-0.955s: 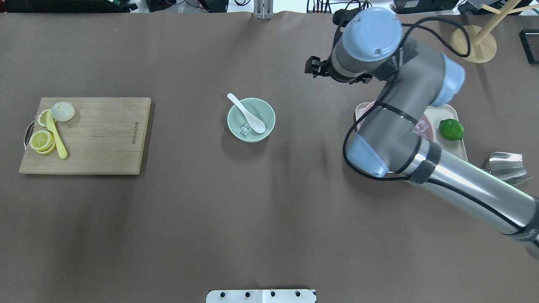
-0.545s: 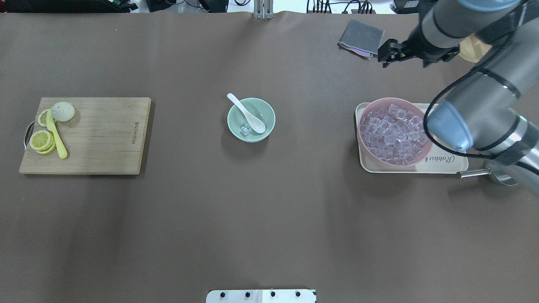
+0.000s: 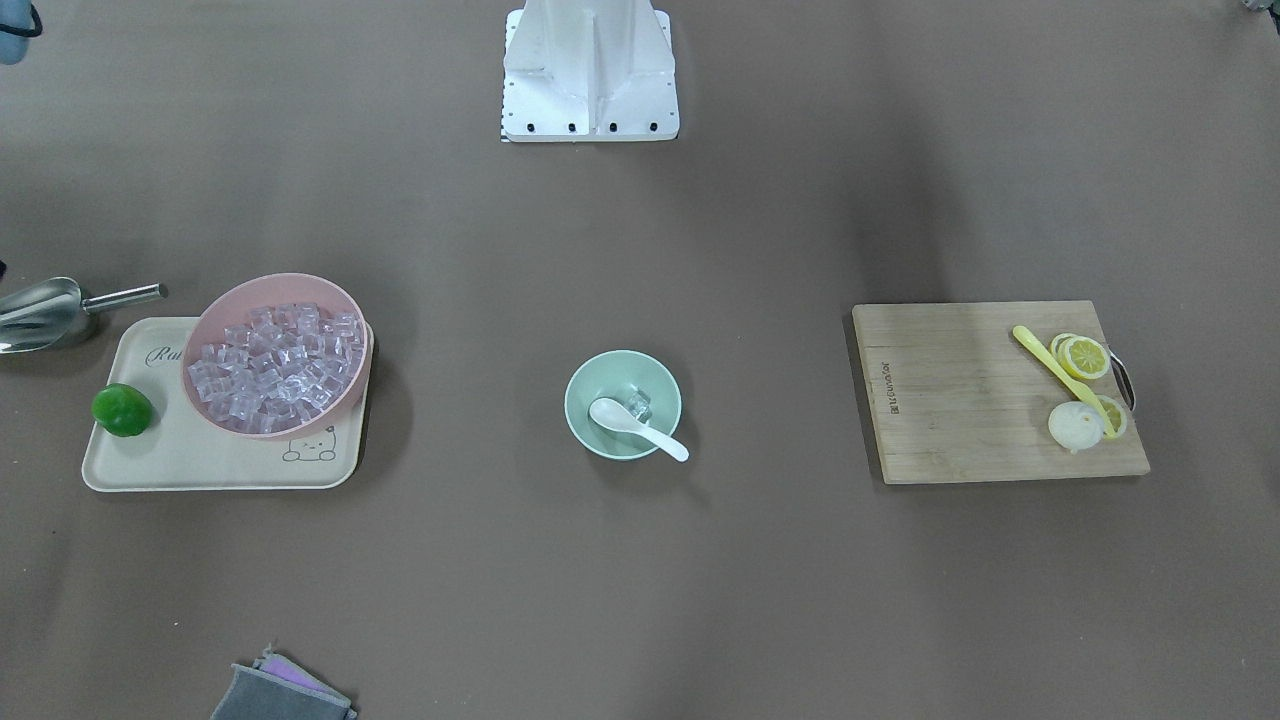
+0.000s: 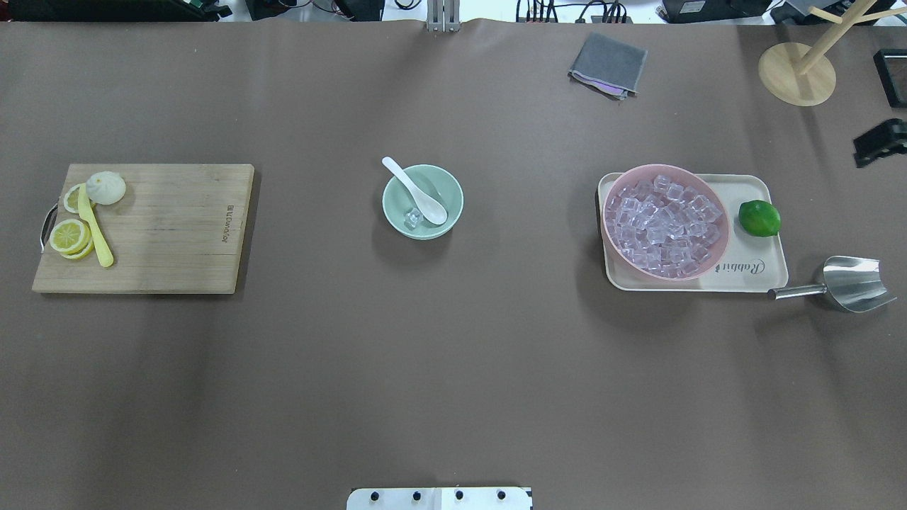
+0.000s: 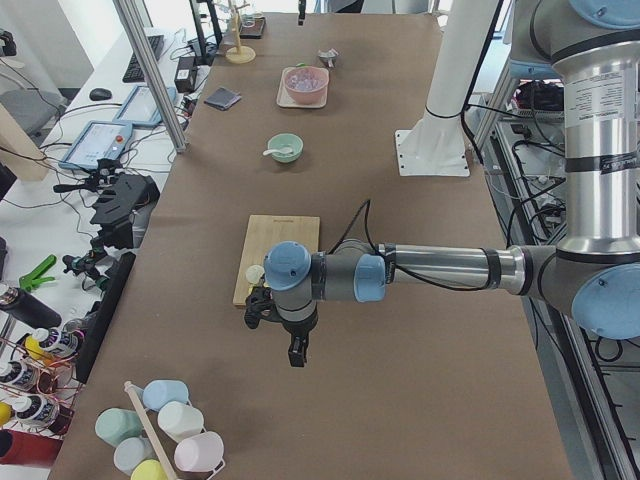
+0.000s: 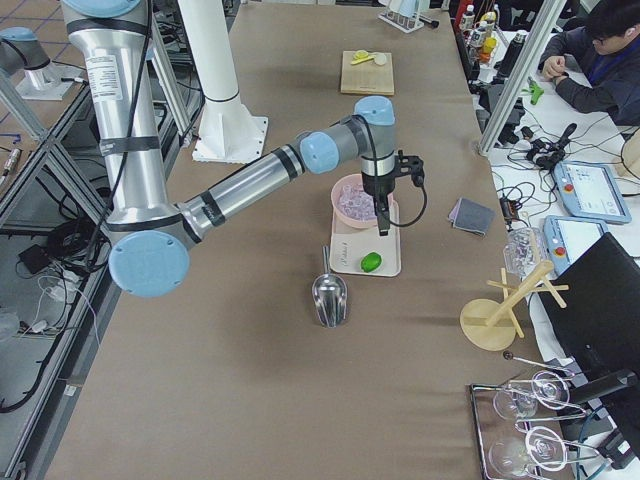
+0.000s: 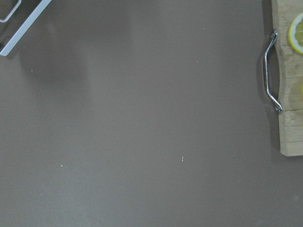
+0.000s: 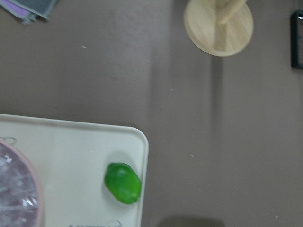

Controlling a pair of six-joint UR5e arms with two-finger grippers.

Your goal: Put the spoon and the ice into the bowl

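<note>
The mint-green bowl (image 4: 388, 193) stands mid-table, also in the front view (image 3: 577, 385). The white spoon (image 4: 414, 190) lies in it, scoop down and handle over the far-left rim. One clear ice cube (image 4: 412, 218) sits in the bowl beside the scoop. My right gripper (image 4: 879, 142) shows only partly at the overhead view's right edge, far from the bowl; I cannot tell whether it is open or shut. In the right view it (image 6: 383, 220) hangs above the tray. My left gripper (image 5: 298, 358) hovers beyond the cutting board's end; I cannot tell its state.
A pink bowl (image 4: 665, 221) heaped with ice stands on a cream tray (image 4: 751, 273) with a lime (image 4: 759, 218). A steel scoop (image 4: 854, 283) lies beside the tray. A cutting board (image 4: 170, 234) with lemon slices is at the left. A grey cloth (image 4: 608, 64) and a wooden stand (image 4: 797, 74) are at the back.
My right arm has swung from beside the green bowl to the right and almost out of the overhead view, uncovering the pink bowl and tray. Spoon, ice and bowl have not moved.
</note>
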